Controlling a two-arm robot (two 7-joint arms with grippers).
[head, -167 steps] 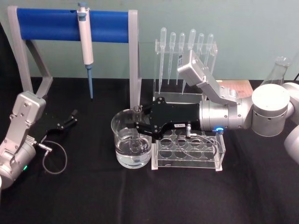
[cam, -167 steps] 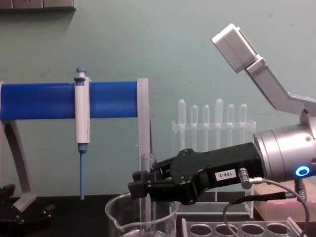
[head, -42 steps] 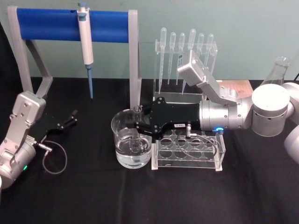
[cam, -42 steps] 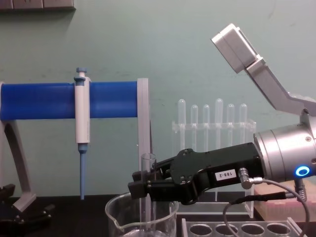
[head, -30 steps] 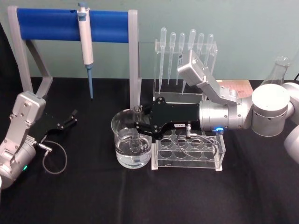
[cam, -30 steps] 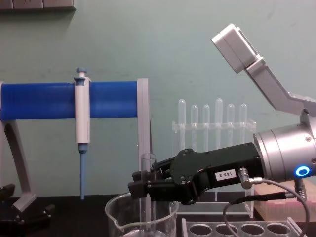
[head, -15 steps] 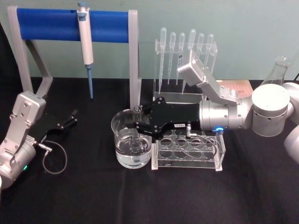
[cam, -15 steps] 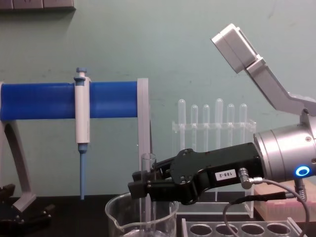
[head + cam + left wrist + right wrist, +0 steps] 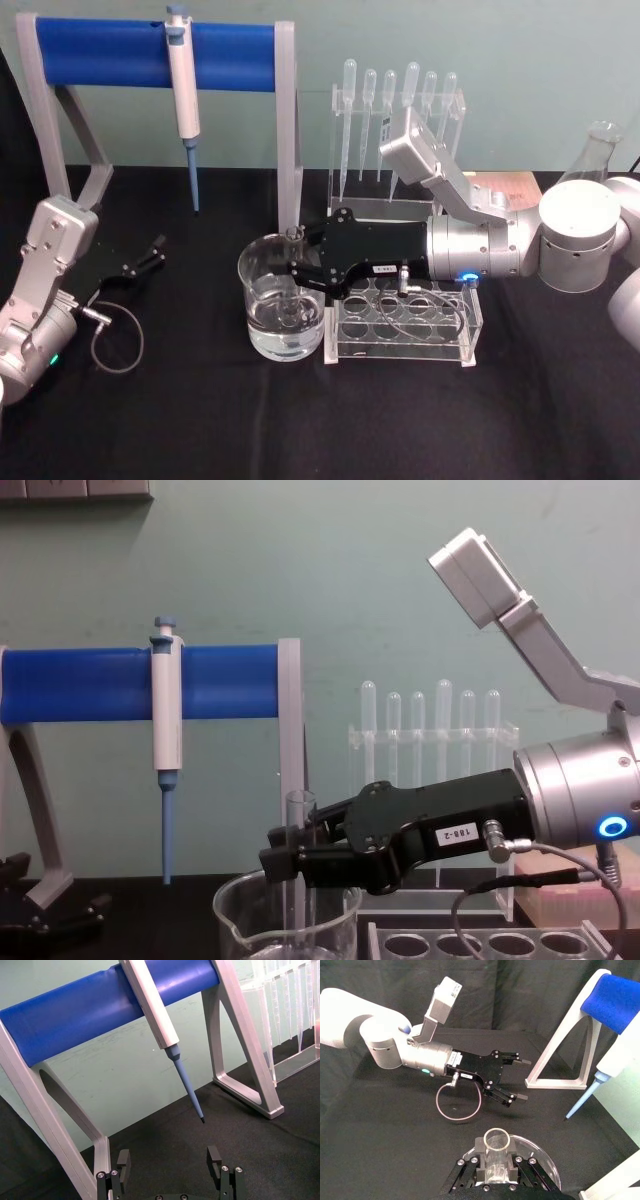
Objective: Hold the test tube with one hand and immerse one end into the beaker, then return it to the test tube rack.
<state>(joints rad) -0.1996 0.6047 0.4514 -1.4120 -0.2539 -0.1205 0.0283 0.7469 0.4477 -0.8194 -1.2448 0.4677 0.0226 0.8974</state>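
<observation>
Two arms: my right arm works over the middle of the black worktop [image 9: 300, 425]; my left arm lies parked at the left edge.
Right arm pose: the forearm reaches in level from the right, its silver wrist with the blue ring light passing above the test tube rack [image 9: 400, 352], black fingers pointing left.
Right claw: the right claw [image 9: 296, 268] is closed narrowly around the test tube [image 9: 293, 237], gripping it just below the rim.
Test tube: it stands upright in that grip, with its lower end down inside the beaker [image 9: 252, 290] and its rim above the beaker's rim.
Beaker: it stands just left of the rack, nearly touching it, with clear liquid in the bottom.
Left claw: the left claw [image 9: 147, 257] is held low above the cloth with its fingers spread wide and nothing between them.
Head view: from above I see the liquid and the rack's round holes, which the wrist partly covers.
Chest view: from the side I see the test tube [image 9: 299, 815] rising straight out of the beaker [image 9: 238, 920], the right claw [image 9: 285, 860] clamped across it, and the pipettor [image 9: 165, 730] hanging on the blue bar [image 9: 80, 683] behind.
Right wrist view: I look down the open mouth of the test tube [image 9: 496, 1140] between the fingers, with the left claw [image 9: 522, 1079] well beyond it.
Left wrist view: the left claw [image 9: 169, 1160] gapes toward the pipettor [image 9: 150, 1005].
</observation>
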